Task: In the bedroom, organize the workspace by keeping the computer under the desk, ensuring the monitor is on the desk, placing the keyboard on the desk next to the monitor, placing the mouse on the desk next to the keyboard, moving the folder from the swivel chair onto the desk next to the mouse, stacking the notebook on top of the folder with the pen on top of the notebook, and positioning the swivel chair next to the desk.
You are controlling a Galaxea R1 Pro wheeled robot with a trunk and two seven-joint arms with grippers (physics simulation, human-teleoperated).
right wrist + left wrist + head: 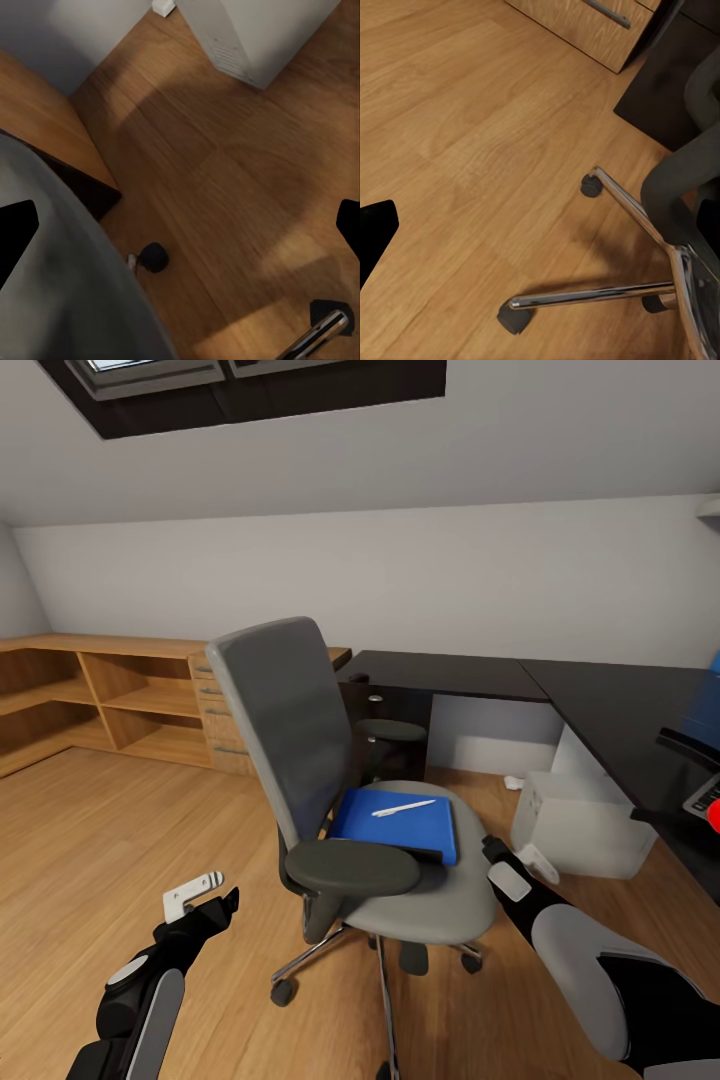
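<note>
1. Head view: swivel chair (pixel 330 780) stands mid-floor, left of the black counter (pixel 560 690), not yet parked beside it.
2. Blue folder (pixel 400 822) lies flat on the chair seat with the white pen (pixel 403 809) on top. Neither is moved yet, by my read.
3. Computer (pixel 580 822) sits on the floor under the counter's right run; that step looks done.
4. Right edge of frame: partial dark objects on the counter, too cropped to name.
5. Left tool (pixel 205 895) hovers low, left of the chair, well apart from the folder; fingers spread, empty.
6. Right tool (pixel 525 860) is just right of the seat, near the folder; opening can't be judged.
</note>
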